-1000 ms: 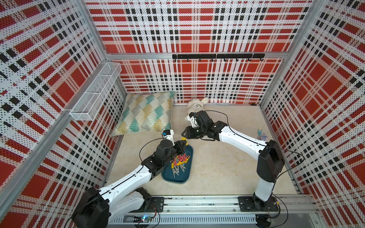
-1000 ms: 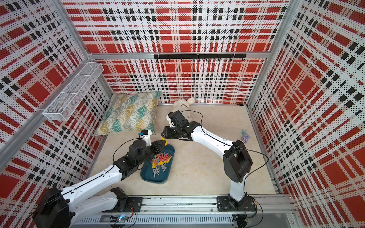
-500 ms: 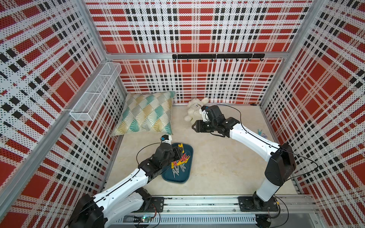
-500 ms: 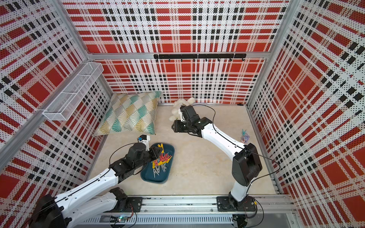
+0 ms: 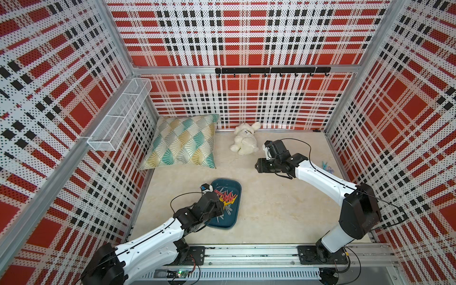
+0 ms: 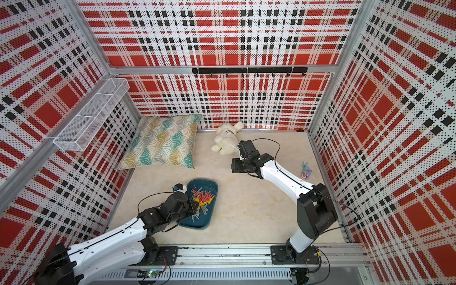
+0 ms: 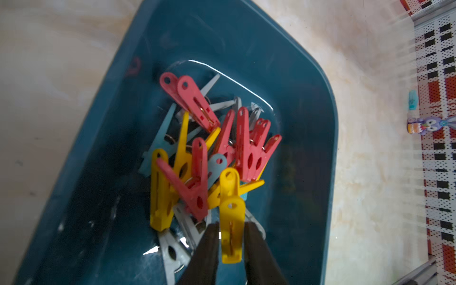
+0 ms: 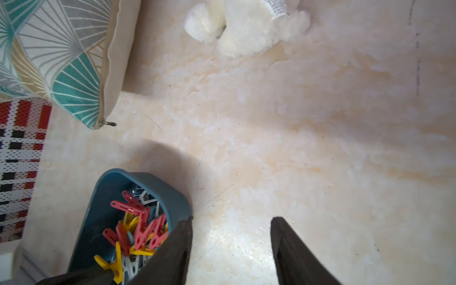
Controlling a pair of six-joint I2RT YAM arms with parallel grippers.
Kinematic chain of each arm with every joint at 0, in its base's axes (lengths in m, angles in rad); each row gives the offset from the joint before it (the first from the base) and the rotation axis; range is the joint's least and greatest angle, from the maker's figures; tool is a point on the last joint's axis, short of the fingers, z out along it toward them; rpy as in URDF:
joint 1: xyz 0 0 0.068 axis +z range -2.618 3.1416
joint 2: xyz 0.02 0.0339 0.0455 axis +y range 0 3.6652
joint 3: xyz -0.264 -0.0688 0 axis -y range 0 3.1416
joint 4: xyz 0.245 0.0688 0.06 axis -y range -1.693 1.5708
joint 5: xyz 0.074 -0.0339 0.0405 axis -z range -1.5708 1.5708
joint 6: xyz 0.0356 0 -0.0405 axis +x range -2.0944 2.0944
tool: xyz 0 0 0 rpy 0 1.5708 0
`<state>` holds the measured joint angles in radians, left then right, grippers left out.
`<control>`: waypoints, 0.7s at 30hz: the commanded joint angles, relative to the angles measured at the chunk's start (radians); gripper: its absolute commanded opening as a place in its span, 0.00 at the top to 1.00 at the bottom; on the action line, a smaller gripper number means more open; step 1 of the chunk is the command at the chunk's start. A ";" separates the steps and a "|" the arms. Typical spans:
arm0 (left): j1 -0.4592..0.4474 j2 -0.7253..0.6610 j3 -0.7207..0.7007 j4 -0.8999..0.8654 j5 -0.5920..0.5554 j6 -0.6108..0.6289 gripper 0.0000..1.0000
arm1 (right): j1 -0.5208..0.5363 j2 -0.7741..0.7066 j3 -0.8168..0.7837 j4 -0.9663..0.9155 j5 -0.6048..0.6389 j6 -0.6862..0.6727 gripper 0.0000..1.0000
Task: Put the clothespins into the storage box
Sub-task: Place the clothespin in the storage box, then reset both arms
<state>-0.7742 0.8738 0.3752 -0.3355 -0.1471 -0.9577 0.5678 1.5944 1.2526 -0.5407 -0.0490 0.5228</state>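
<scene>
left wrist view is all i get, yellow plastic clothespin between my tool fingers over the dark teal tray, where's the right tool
Observer: The right tool hangs over the pale marbled tabletop, well clear of the dark teal plastic storage box and near a white plush rabbit.
Operator: is it carrying anything
Observer: No. In the right wrist view its jaws stand open with nothing between them.
Operator: what's past the far end of the tray
Observer: A fan-patterned teal and yellow cushion lies there, apart from the box.
</scene>
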 commanded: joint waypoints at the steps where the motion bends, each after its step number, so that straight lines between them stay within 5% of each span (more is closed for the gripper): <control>1: -0.011 -0.044 0.002 -0.049 -0.074 -0.030 0.59 | -0.005 -0.085 -0.045 -0.005 0.130 -0.043 0.32; 2: -0.012 -0.057 0.011 -0.060 -0.086 -0.028 0.52 | -0.006 -0.106 -0.060 -0.005 0.164 -0.047 0.29; 3: -0.013 -0.069 0.022 -0.069 -0.099 -0.022 0.06 | -0.006 -0.131 -0.076 -0.002 0.196 -0.053 0.25; 4: -0.013 -0.079 0.032 -0.074 -0.111 -0.016 0.01 | -0.008 -0.153 -0.092 0.003 0.223 -0.057 0.21; 16: 0.041 -0.114 0.248 0.040 -0.428 0.196 0.01 | -0.027 -0.458 -0.187 0.121 0.552 -0.094 0.03; 21: 0.116 -0.069 0.375 0.176 -0.452 0.472 0.01 | -0.029 -0.568 -0.333 0.404 0.541 -0.267 0.03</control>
<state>-0.6914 0.7849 0.6811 -0.2729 -0.5465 -0.6853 0.5446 1.0546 0.9733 -0.3122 0.4286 0.3573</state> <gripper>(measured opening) 0.994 0.970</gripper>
